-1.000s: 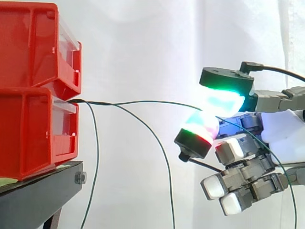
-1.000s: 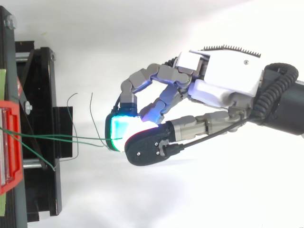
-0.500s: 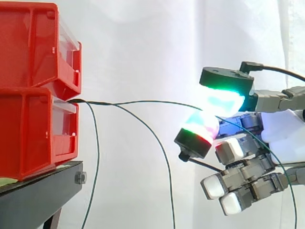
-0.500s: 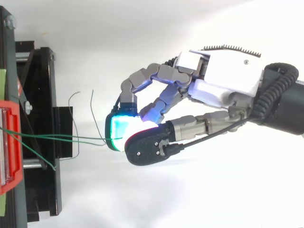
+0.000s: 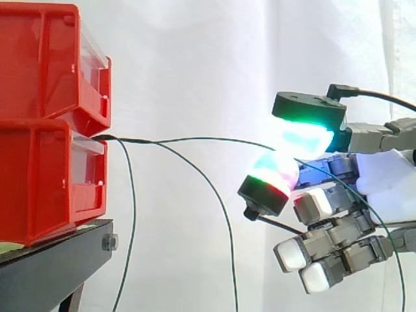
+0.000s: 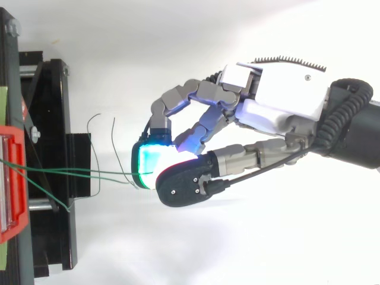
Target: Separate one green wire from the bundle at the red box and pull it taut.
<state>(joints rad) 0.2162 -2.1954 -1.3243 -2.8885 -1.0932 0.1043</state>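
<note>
Two stacked red boxes [image 5: 52, 123] stand at the left on a black stand [image 5: 52, 273]. A bundle of thin green wires [image 5: 114, 138] comes out between them. One green wire [image 5: 208, 138] runs rightward in a shallow arch to my hand [image 5: 383, 179]. It is pinched between a cyan-glowing pad [image 5: 302, 136] and a green-and-red glowing pad [image 5: 273, 170]. The wire's tail drops away in front of the hand. From above, the hand [image 6: 279, 101] holds that wire [image 6: 77, 173] just right of the stand. The other fingers are curled below the pinch.
Two loose green wires [image 5: 132, 214] [image 5: 224, 221] hang down from the bundle between the boxes and my hand. In the top view their free ends [image 6: 92, 122] curl up beside the stand [image 6: 47, 119]. A white curtain is behind.
The free wire ends sway a little in the top view. The hand and the pinched wire have not moved.
</note>
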